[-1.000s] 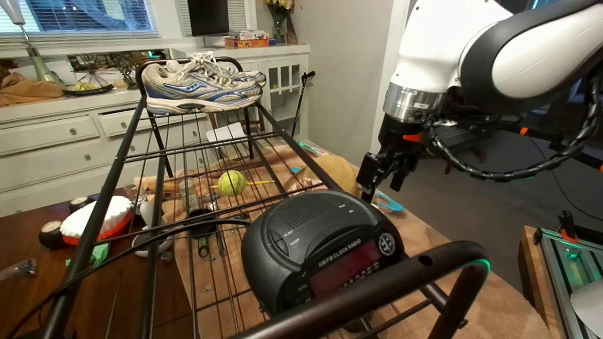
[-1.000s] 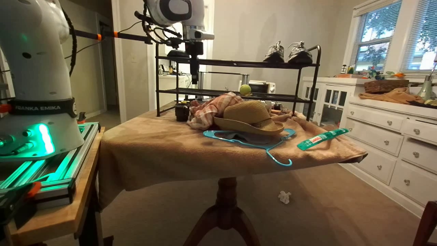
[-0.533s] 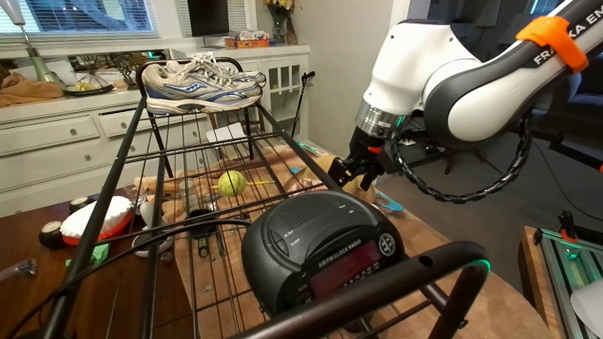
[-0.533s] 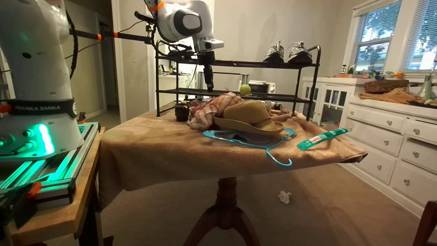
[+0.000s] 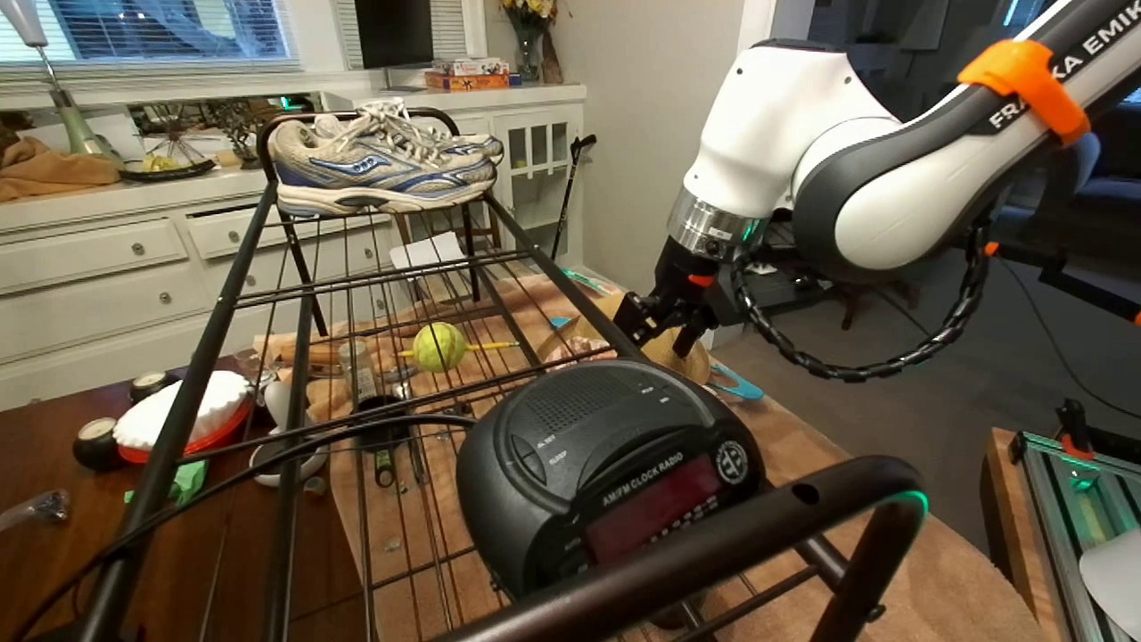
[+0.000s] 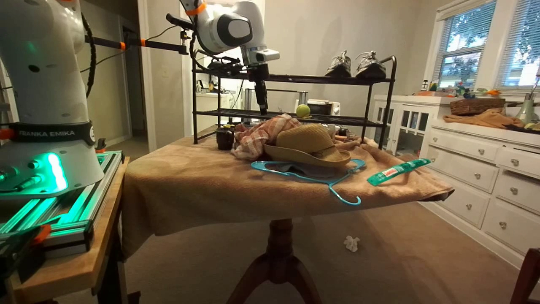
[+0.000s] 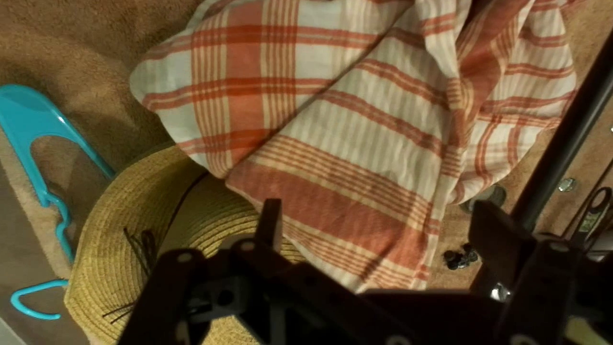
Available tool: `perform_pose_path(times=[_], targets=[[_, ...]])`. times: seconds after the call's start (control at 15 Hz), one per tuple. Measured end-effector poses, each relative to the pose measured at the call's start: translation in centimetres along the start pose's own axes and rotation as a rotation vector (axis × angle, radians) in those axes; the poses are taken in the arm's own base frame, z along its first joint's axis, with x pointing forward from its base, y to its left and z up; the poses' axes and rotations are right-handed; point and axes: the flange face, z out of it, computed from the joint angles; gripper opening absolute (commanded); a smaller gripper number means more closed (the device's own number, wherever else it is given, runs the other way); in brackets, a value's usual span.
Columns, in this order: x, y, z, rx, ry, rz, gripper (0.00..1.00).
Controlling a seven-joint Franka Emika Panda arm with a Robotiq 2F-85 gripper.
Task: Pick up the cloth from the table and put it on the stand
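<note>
Gripper (image 6: pixel 263 112), spread wide, hangs above cloth (image 6: pixel 262 136), lower than before; stand (image 6: pixel 295 79) bears 2 sneakers (image 6: pixel 338 66), upper right in an exterior view.

cloth (image 7: pixel 354 148) beside the hat (image 6: pixel 306 139) (sneakers (image 5: pixel 383 174) on the stand (image 6: pixel 295 79))

Sneakers (image 5: pixel 383 174) on far end of rack (image 5: pixel 713 551), clock radio (image 5: pixel 606 464) on near end. Ball (image 5: pixel 439 347) seen through rack. Past clock radio: jaws parted, hat (image 5: pixel 665 355) behind them. Cloth (image 5: pixel 579 349) partly visible beside hat, rest hidden.
</note>
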Motion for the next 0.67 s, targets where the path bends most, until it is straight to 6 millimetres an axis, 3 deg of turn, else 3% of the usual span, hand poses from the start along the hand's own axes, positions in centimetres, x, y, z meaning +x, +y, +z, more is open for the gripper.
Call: perform_pose_path(times=[0.13,0.2,0.33,0.67], targets=[[0.3,0.1,0.8,0.021,0.02,0.004,0.97],[0.3,0.1,1.3,0.027,0.027,0.004,0.73],[0.3,0.3,2.4,0.033,0.036,-0.002,0.68],[0.3,0.8,5.1,0.02,0.049,-0.034,0.28]])
